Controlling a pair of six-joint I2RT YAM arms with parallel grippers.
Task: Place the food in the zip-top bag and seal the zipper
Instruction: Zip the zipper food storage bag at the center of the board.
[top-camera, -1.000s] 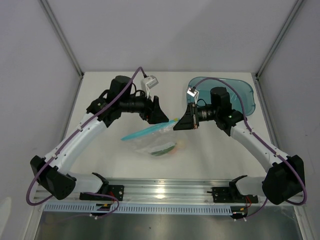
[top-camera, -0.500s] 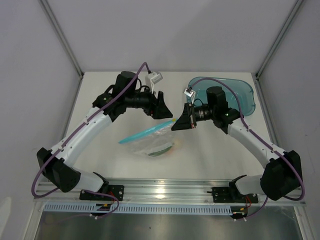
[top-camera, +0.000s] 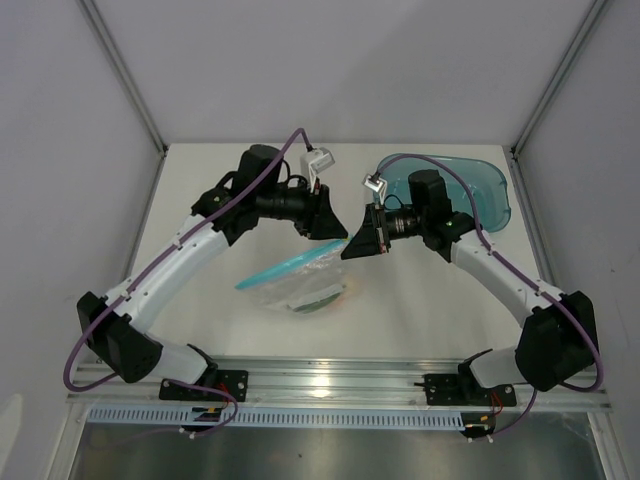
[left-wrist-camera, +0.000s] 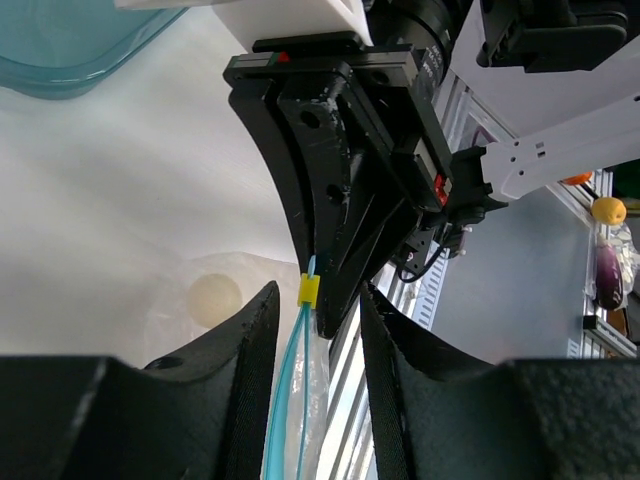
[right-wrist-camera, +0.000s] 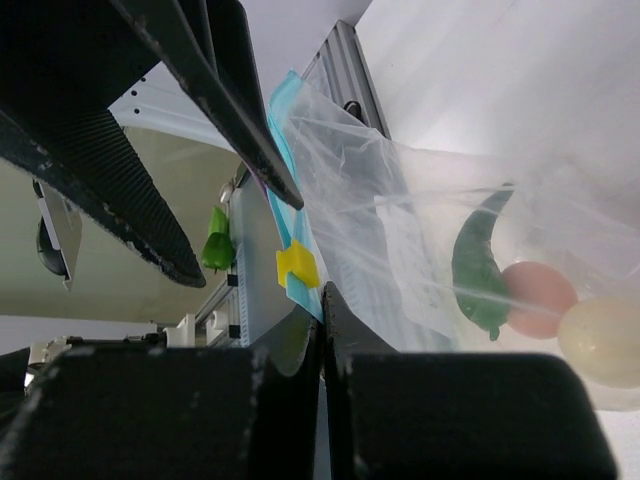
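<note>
Held in right jaws, fully closed: light blue press strip (right-wrist-camera: 285, 230), beside its yellow slider (right-wrist-camera: 297, 265). Straddling that strip: left jaws, part open. Attached: clear crinkly plastic bag (right-wrist-camera: 400, 230), over white bench (top-camera: 420, 300), containing dark green cucumber-like piece (right-wrist-camera: 478, 265), peach-pink egg-shaped piece (right-wrist-camera: 540, 298), cream-white round piece (right-wrist-camera: 598, 342).

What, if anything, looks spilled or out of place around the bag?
Nothing stands out. The pink egg, cream ball and green cucumber lie inside the zip-top bag; the right gripper pinches the zipper beside its yellow slider; the left gripper straddles it, jaws apart.
</note>
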